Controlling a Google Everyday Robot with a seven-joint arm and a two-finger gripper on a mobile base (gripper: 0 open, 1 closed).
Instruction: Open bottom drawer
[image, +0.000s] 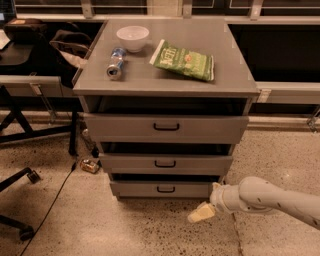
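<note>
A white, rounded robot arm (270, 197) reaches in from the lower right, low over the speckled beige floor (150, 232). At its end the pale cream gripper (201, 214) points down and to the left. It hangs in front of the lower right corner of the grey cabinet (165, 80). Its jaws are open.

Just behind it, up and to the left, is the bottom drawer (135, 189). It is the lowest and shortest of three flat grey fronts, with a dark gap showing above it. Its small black bar handle (165, 189) sits at the middle, well left of the gripper and apart from it. Above come the mid-sized grey drawer front (200, 164) and then the tallest, widest grey drawer front (210, 128), which juts out furthest.

On the floor, left of the cabinet, lie a thin black cable (50, 210) and a small brownish object (90, 165) that is too blurred to name. The black wheeled base of an office chair (20, 180) stands further left.

On the cabinet's flat top, a silver and blue drink can (116, 63) lies on its side. Beyond the can stands a white round bowl (132, 37). A green snack bag (184, 60) lies flat to the right of both.
</note>
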